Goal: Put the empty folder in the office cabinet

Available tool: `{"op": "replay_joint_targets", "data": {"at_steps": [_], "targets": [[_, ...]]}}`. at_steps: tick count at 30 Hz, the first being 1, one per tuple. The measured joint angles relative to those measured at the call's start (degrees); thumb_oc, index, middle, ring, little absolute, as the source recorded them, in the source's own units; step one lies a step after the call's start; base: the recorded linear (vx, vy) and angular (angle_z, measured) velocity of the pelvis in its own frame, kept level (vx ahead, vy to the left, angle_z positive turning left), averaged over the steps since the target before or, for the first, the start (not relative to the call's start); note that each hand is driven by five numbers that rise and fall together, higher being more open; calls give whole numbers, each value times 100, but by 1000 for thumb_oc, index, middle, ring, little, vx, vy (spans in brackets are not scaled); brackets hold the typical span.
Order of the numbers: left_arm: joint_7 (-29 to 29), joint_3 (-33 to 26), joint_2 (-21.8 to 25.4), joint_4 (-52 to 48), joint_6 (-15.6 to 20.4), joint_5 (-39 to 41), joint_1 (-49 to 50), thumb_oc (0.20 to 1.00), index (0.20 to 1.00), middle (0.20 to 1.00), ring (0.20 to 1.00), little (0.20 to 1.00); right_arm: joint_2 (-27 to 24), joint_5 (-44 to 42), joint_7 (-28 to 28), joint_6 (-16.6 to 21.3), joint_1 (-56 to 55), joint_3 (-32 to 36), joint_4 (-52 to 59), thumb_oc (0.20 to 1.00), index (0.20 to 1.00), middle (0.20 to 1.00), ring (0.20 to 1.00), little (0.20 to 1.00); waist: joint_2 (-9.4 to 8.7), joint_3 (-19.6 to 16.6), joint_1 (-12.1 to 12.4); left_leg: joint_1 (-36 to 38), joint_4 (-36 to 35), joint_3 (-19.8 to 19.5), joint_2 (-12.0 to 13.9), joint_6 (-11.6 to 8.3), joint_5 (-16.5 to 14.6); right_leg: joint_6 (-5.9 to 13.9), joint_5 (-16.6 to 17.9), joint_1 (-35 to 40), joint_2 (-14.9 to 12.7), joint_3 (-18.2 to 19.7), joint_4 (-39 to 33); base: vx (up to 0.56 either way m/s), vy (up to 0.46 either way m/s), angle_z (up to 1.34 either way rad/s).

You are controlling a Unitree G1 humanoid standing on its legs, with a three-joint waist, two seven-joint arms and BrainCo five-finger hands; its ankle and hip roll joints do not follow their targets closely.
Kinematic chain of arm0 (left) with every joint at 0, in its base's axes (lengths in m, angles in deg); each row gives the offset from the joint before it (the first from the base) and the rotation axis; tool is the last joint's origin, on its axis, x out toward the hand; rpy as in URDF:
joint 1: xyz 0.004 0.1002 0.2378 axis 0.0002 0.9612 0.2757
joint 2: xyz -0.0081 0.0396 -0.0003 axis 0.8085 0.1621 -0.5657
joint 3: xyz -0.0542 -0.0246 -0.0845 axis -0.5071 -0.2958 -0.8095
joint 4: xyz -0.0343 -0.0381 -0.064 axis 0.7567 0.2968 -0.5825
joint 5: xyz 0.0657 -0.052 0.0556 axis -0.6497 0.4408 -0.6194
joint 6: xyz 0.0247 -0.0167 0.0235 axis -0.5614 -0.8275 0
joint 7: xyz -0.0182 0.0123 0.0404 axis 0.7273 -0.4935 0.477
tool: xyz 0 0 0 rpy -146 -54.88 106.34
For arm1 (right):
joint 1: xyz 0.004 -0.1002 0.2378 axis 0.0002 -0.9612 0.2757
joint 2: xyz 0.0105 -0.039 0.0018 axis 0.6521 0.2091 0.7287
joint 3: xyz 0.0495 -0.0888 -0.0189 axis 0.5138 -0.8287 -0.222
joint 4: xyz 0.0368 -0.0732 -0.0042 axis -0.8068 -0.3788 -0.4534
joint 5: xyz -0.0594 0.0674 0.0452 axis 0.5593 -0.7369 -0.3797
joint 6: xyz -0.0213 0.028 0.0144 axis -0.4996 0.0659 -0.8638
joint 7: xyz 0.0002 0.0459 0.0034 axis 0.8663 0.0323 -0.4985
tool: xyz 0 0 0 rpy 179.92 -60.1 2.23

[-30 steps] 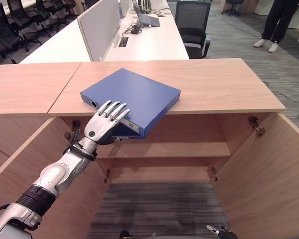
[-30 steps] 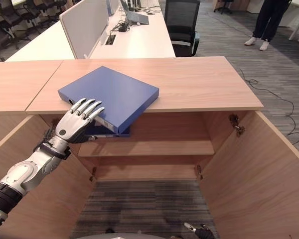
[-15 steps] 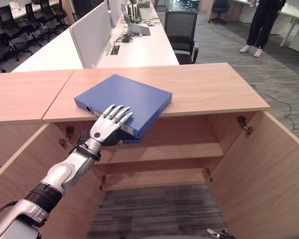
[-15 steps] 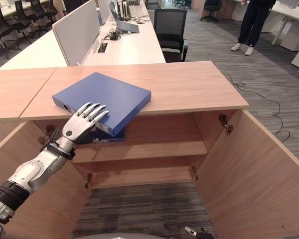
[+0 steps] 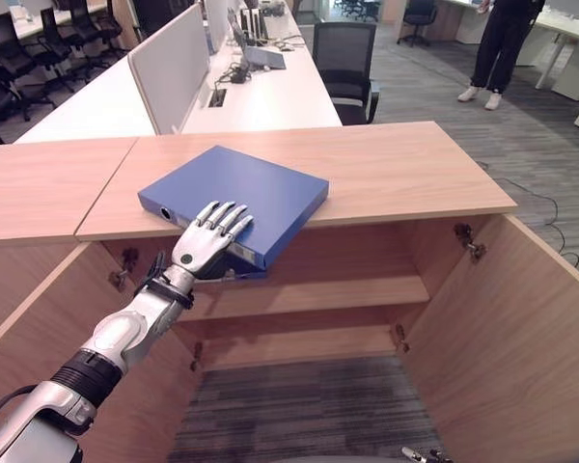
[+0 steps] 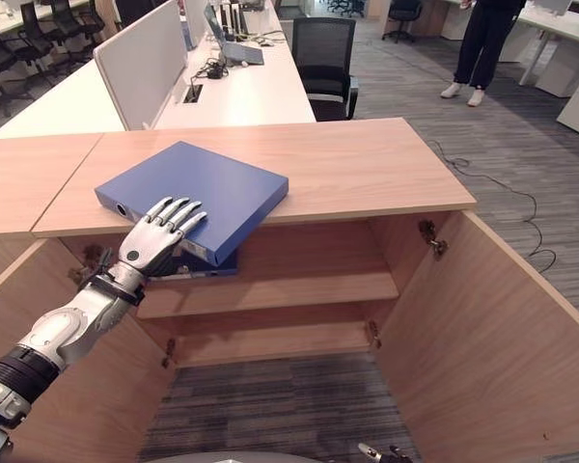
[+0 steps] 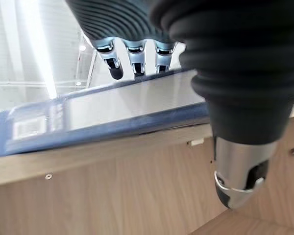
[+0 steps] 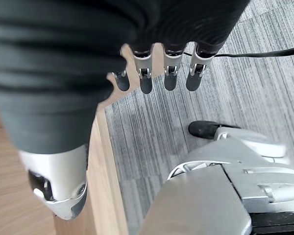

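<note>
While the right hand [image 8: 157, 73] hangs low over the carpet with relaxed fingers, the left hand [image 5: 205, 241] rests open at the near corner of the blue folder [image 5: 236, 198], fingers flat on top, thumb beneath. The folder overhangs the open cabinet's counter [image 5: 405, 169].

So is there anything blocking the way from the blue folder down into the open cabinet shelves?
Nothing visible does. The blue folder overhangs the cabinet top's front edge under the left hand, and both cabinet doors are swung open. The shelf below has another blue folder at its left.
</note>
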Motion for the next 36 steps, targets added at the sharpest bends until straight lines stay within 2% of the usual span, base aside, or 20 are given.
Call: {"op": "replay_joint_targets", "data": {"at_steps": [24,25,26,28,36], "targets": [[-96,-13,-12,545,-362,78,-335,1000,1000,1000,1000,1000,-7,-1,-3,-10,-67,225,-6,1000,1000,1000,1000,1000,-76,111,-92,134,0,191,7,-31,-57,3,2,-3,-1,158,28,8,13,-3],[-95,-13,-16,546,-366,78,-335,300,300,300,300,300,-7,-1,-3,-11,-70,225,-6,1000,1000,1000,1000,1000,-74,112,-93,136,0,194,7,-31,-58,3,2,-4,-1,163,27,1,32,-4],[-99,-15,-40,548,-376,84,-336,200,200,200,200,200,-7,-1,-5,-11,-68,225,-6,1000,1000,1000,1000,1000,-74,112,-96,140,0,200,7,-30,-59,3,2,-3,-1,169,28,-3,32,-2],[-168,-46,-207,543,-423,133,-402,200,200,200,200,200,-8,0,-5,-13,-67,226,-3,1000,1000,1000,1000,1000,-74,112,-90,152,0,212,6,-28,-62,2,2,-1,-1,190,29,0,0,0],[-294,-236,-284,494,-414,132,-531,200,200,200,200,200,-12,1,-12,-14,-21,233,-4,1000,1000,1000,1000,1000,-69,109,-96,178,0,231,7,-28,-63,3,4,11,-1,209,29,0,0,0]]}}
